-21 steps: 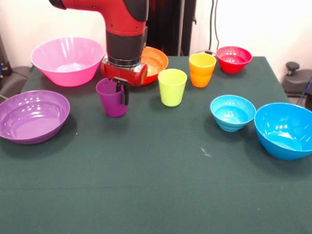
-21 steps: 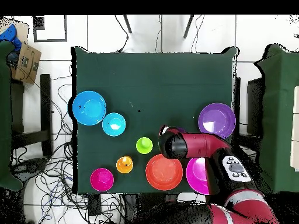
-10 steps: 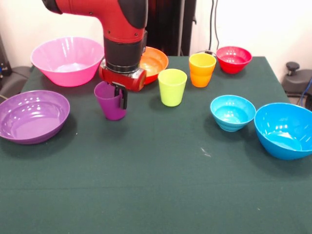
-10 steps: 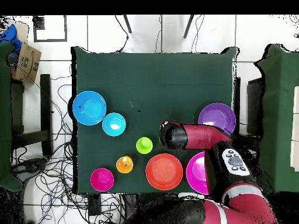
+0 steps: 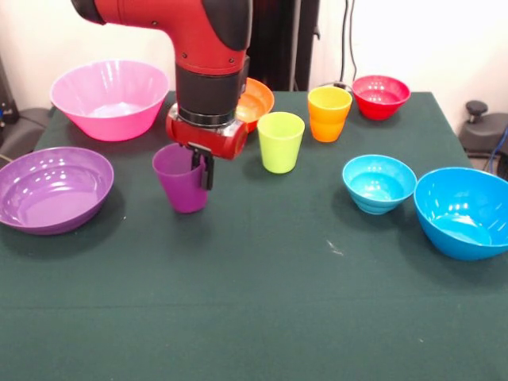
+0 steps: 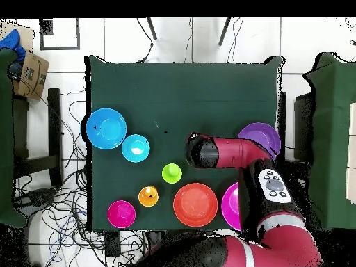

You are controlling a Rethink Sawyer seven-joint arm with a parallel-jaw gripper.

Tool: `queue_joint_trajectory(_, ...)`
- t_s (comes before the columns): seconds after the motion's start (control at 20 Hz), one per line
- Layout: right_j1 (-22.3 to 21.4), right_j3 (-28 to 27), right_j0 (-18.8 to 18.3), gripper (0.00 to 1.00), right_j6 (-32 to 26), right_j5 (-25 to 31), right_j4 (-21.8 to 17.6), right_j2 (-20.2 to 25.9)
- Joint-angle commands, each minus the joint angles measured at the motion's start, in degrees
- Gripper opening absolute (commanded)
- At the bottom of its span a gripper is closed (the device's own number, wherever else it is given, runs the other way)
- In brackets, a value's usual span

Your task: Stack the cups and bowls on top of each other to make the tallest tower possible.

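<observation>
My gripper (image 5: 200, 163) is shut on the rim of the purple cup (image 5: 179, 184), one black finger outside the wall and one inside. The cup hangs upright, at or just above the cloth, left of the lime green cup (image 5: 280, 141). Behind and to the right stands the orange cup (image 5: 329, 113). The bowls ring the table: pink (image 5: 111, 99), orange (image 5: 255, 99), shallow purple (image 5: 51, 189), red (image 5: 380, 96), small light blue (image 5: 379, 182), big blue (image 5: 464, 210). In the overhead view the arm's head (image 6: 201, 151) hides the purple cup.
The dark green table (image 5: 262, 302) carries nothing else in its front half. Overhead, the arm lies over part of the pink bowl (image 6: 231, 206) and reaches past the purple bowl (image 6: 261, 136). Cables lie on the floor around the table.
The arm has carried the purple cup toward the table's middle, away from the orange bowl, in the front view. Everything else stayed put.
</observation>
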Motion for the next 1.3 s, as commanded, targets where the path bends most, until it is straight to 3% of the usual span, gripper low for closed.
queue_joint_trajectory(0.05, -3.0, -3.2, 3.7, 0.00, 3.0, 6.4, 4.0, 2.7)
queue_joint_trajectory(0.8, -0.4, -5.1, 6.9, 0.00, 3.9, 4.7, 6.9, 0.3)
queue_joint_trajectory(1.3, 1.6, -6.2, 3.8, 0.00, 0.8, 4.7, 6.9, 2.0)
